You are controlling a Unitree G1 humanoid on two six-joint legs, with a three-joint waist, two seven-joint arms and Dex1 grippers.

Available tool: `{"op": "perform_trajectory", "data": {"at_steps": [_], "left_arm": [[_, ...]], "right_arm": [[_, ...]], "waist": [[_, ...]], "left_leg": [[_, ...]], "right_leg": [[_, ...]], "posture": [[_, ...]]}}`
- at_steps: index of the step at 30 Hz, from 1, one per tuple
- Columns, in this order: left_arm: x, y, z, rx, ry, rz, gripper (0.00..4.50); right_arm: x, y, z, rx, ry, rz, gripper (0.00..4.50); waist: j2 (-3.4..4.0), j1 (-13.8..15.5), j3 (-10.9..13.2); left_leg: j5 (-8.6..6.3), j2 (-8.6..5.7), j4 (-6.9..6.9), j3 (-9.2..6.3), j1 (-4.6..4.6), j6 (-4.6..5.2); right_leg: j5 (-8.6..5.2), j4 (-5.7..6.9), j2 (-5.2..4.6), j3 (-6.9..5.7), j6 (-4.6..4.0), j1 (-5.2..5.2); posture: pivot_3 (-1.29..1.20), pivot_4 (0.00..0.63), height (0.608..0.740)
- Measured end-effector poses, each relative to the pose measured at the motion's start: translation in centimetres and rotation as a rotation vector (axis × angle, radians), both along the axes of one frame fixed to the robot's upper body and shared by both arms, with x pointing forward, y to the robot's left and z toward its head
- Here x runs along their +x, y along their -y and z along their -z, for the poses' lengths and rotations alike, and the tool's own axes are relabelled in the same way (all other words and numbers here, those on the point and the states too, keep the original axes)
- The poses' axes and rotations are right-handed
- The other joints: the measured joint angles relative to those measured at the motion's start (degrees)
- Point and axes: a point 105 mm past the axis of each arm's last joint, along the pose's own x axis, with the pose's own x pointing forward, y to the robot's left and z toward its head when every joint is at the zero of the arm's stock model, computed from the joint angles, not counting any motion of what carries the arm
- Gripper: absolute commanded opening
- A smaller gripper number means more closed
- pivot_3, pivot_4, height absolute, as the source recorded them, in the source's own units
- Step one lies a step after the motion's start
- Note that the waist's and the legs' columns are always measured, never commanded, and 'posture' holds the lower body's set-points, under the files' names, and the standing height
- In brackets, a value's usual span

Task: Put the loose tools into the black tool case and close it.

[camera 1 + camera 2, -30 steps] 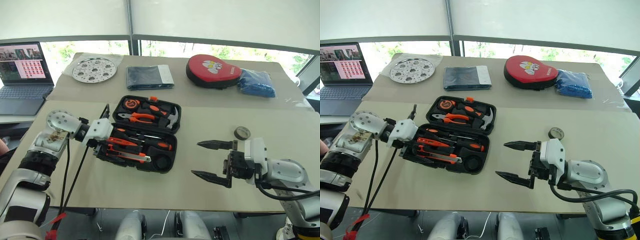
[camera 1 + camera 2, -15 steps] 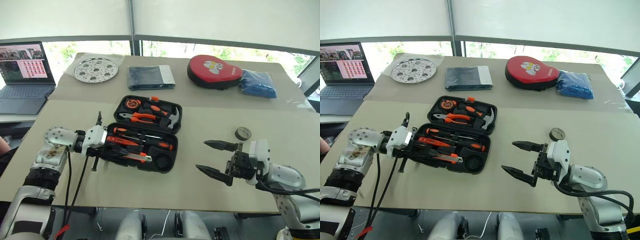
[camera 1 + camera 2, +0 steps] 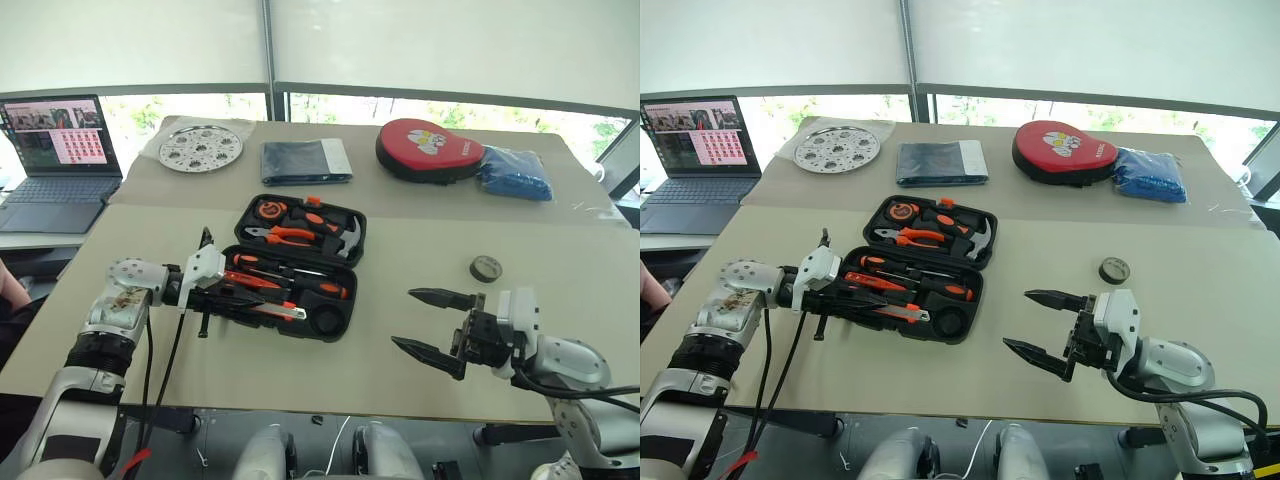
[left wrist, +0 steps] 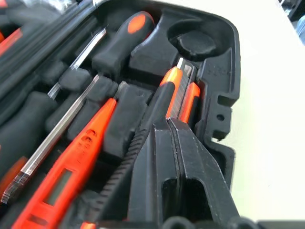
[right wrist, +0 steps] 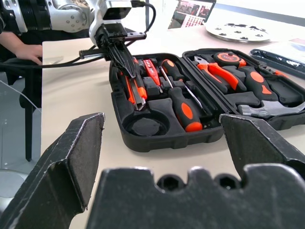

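One black tool case, moulded plastic, lid laid open, mid-table. Lid half holds pliers, hammer and tape measure. Near half holds two black-and-orange screwdrivers, a slim orange screwdriver and a utility knife; its round recess is vacant. Small dark tape roll lies loose, well right of the case. Left gripper, fingers pressed together, sits at the case's left edge over the knife. Right gripper, jaws spread wide and holding nothing, hovers near the roll. Beige table before windows. Far side: perforated metal disc, dark folded cloth, red pouch, blue bundle; laptop at left.
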Motion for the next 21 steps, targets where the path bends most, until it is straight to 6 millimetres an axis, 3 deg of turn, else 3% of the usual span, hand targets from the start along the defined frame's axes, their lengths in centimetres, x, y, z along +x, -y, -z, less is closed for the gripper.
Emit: {"op": "perform_trajectory", "data": {"at_steps": [7,11,17,21], "left_arm": [[0.1,0.1,0.5,0.044,0.008,-0.005,0.04],[-0.5,0.7,1.2,-0.028,0.060,0.023,0.04],[-1.0,1.9,-1.8,-0.206,0.209,0.090,0.04],[-0.7,1.8,-2.5,-0.208,0.243,0.069,0.04]], "right_arm": [[0.0,-0.1,-0.3,0.012,0.008,0.002,4.50],[0.0,-0.1,-0.3,0.015,0.009,0.007,4.50],[-0.1,-0.1,-0.3,0.023,0.005,0.006,4.50],[-0.1,-0.1,-0.2,0.025,-0.001,0.007,4.50]], "waist": [[0.74,0.03,-0.60],[0.81,0.02,-0.63],[0.15,-0.39,-0.20],[0.10,-0.65,-0.17]], "left_leg": [[0.00,-0.01,-0.07,0.05,0.25,0.00],[0.00,0.00,-0.11,0.09,0.21,0.00],[0.00,0.03,-0.11,0.01,-0.25,0.01],[-0.03,-0.01,-0.23,0.03,-0.24,0.05]], "right_leg": [[-0.10,-0.02,0.00,0.07,-0.16,0.16],[-0.17,0.00,-0.01,0.15,-0.27,0.05],[0.02,-0.09,0.02,0.03,-0.06,-0.29],[0.01,-0.23,0.01,0.02,-0.03,-0.27]], "posture": [[0.00,0.150,0.740],[0.00,0.150,0.740],[0.00,0.150,0.740],[0.00,0.150,0.740]]}}
